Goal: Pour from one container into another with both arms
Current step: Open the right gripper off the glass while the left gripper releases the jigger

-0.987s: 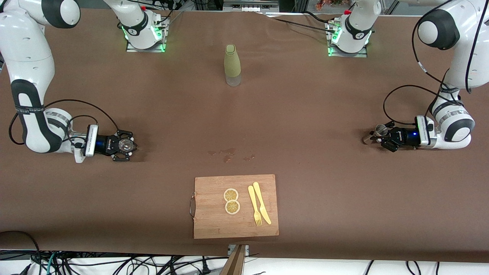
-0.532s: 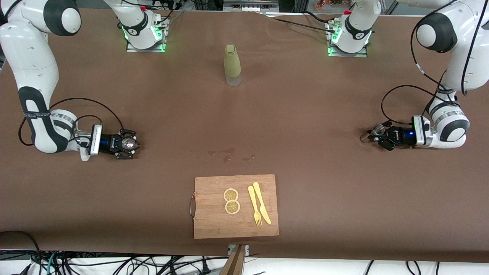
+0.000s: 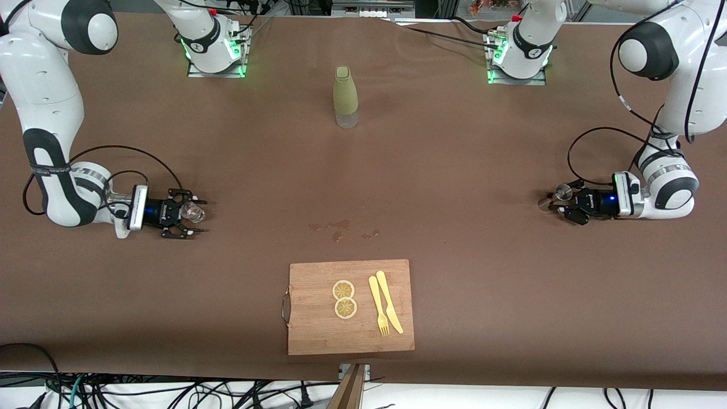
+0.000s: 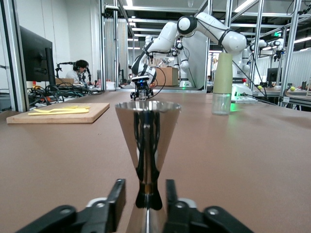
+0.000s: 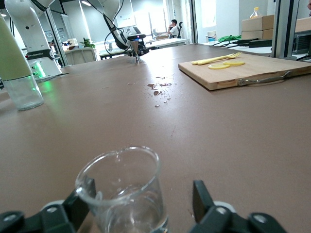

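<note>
A shiny metal jigger (image 3: 562, 193) stands on the brown table at the left arm's end. My left gripper (image 3: 559, 200) lies low around it. In the left wrist view the jigger (image 4: 147, 131) rises between the fingers (image 4: 116, 196), with a small gap on each side of its narrow waist, so the left gripper (image 4: 144, 195) is open. At the right arm's end a clear glass beaker (image 3: 196, 212) stands on the table. My right gripper (image 3: 192, 215) is open around it. In the right wrist view the beaker (image 5: 121, 189) touches one finger (image 5: 83, 198) and stands apart from the other.
A green bottle (image 3: 346, 96) with a clear base stands mid-table near the robots' bases. A wooden cutting board (image 3: 318, 332) near the front camera carries two lemon slices (image 3: 344, 299) and a yellow fork and knife (image 3: 385, 309). Wet spots (image 3: 341, 229) lie between board and bottle.
Both wrists have sunk to the table. The beaker now stands upright between the right fingers. The left gripper with the jigger has shifted a little toward the left arm's end.
</note>
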Robot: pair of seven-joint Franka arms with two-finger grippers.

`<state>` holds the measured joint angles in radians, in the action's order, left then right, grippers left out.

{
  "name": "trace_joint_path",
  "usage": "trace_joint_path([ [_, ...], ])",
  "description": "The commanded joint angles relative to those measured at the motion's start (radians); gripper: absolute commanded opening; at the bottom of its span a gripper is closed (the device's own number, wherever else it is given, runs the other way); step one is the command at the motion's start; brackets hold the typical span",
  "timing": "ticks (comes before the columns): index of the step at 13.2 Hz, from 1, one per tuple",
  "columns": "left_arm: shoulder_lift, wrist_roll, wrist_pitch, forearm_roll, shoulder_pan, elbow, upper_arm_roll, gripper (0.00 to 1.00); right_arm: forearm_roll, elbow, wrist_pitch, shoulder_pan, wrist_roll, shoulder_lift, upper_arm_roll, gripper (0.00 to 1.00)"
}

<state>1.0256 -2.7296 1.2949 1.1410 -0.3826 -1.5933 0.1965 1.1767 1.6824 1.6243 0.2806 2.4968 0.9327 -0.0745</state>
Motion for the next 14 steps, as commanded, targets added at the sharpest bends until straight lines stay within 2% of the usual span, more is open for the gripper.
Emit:
trace_joint_path([
  [1, -0.007, -0.046, 0.021, -0.027, 0.013, 0.016, 0.011, 1.0, -0.054, -0.015, -0.04, 0.052, -0.004, 0.003, 0.015, 1.0],
  [3, -0.012, 0.086, 0.037, -0.032, 0.021, 0.071, 0.012, 1.0, -0.087, -0.017, -0.067, 0.069, -0.009, -0.005, 0.012, 1.0],
  [6, -0.051, 0.435, 0.035, -0.182, 0.022, 0.177, 0.015, 1.0, -0.159, -0.03, -0.122, 0.083, -0.076, -0.047, -0.039, 1.0],
  [8, -0.106, 0.661, 0.032, -0.249, 0.027, 0.193, 0.029, 1.0, -0.213, -0.067, -0.155, 0.083, -0.149, -0.08, -0.07, 1.0],
  [11, -0.177, 0.987, 0.027, -0.372, 0.062, 0.263, 0.034, 1.0, -0.288, -0.128, -0.195, 0.08, -0.339, -0.124, -0.079, 1.0],
  [14, -0.286, 1.342, 0.026, -0.455, 0.119, 0.268, 0.035, 1.0, -0.351, -0.138, -0.193, 0.071, -0.56, -0.202, -0.076, 1.0],
])
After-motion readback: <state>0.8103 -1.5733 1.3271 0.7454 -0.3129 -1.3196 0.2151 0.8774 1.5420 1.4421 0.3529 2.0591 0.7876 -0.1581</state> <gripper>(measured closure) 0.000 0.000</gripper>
